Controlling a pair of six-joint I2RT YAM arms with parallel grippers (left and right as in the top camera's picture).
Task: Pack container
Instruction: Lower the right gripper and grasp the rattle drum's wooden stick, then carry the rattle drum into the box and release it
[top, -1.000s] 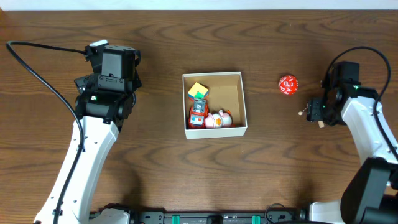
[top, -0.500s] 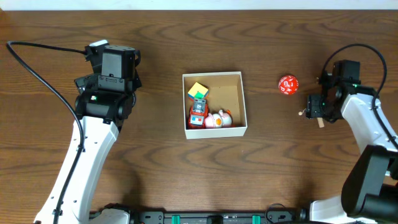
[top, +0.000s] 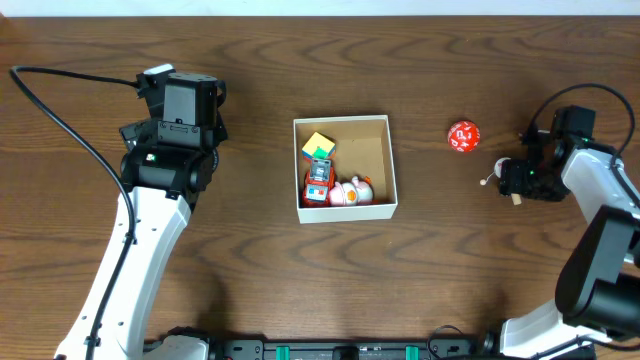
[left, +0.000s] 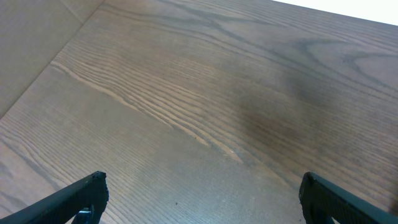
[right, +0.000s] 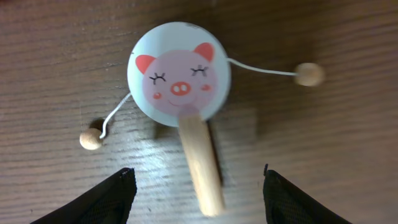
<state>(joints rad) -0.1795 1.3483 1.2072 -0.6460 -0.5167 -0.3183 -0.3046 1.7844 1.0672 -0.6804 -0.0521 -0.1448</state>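
The container (top: 385, 168), a square shallow cardboard box with white walls and brown inside, sits mid-table. It holds a yellow-green cube (top: 318, 146), a red toy car (top: 317, 182) and a white-red toy (top: 351, 191). A red ball (top: 462, 137) lies to its right. A pig-face rattle drum with a wooden handle (right: 179, 79) lies on the table under my right gripper (right: 198, 196), which is open with the handle between its fingers; the overhead view shows that gripper at the right (top: 518, 180). My left gripper (left: 199, 199) is open and empty over bare wood, far left of the container.
The brown wood table (top: 260, 260) fills the view. A black cable (top: 60, 110) loops from the left arm at the far left. The table's back edge runs along the top of the overhead view.
My right gripper has shifted slightly right and turned over the rattle drum. The left arm and the container's contents have not moved.
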